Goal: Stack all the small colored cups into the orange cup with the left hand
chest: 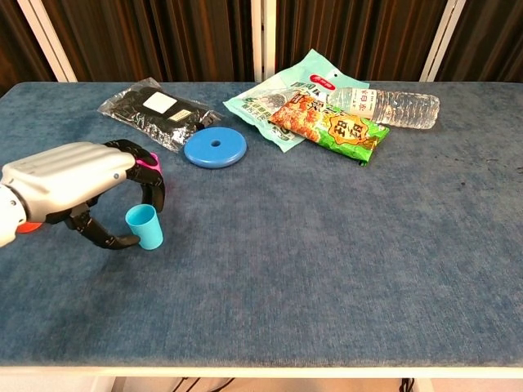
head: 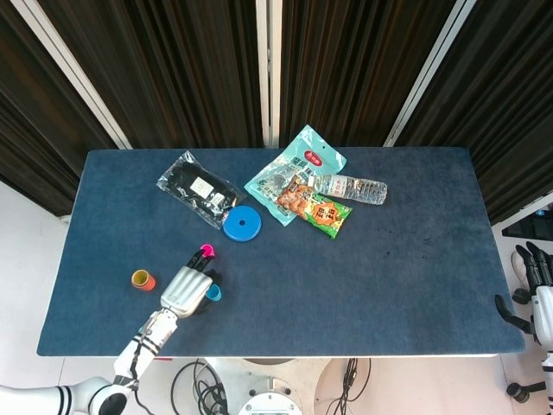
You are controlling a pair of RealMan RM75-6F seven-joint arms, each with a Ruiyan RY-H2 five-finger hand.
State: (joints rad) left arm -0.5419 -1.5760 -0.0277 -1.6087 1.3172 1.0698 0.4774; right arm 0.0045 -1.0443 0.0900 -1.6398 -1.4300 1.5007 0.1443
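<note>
The left hand point(chest: 69, 181) is hovering low over the near-left part of the blue desk point(chest: 327, 269), its fingers point(chest: 151, 184) curling around the small blue cup point(chest: 144, 226). In the chest view the thumb is reaching in from the near side and touching or nearly touching the cup's lower wall, while the other fingers are arching over its far side; whether they are actually pressing on the cup cannot be told. The cup is standing upright on the desk, mouth up, between thumb and fingers.

The pink cup point(chest: 151, 165) is sitting just beyond the fingers, partly hidden behind them, and the head view is showing it point(head: 206, 252) right at the fingertips. The orange cup point(head: 143, 280) is standing upright on the outer side of the left hand point(head: 185, 290), a little apart from it, near the desk's left edge.

Farther beyond the fingers a blue disc point(chest: 215, 149) is lying flat, with a black packet point(chest: 155, 110) to its left. Still farther and to the right, a teal pouch point(chest: 286, 94), a green snack bag point(chest: 331, 122) and a water bottle point(chest: 392, 104) on its side are lying clustered together.

The right hand point(head: 534, 290) is hanging off the desk's right edge, holding nothing, its fingers apart.
</note>
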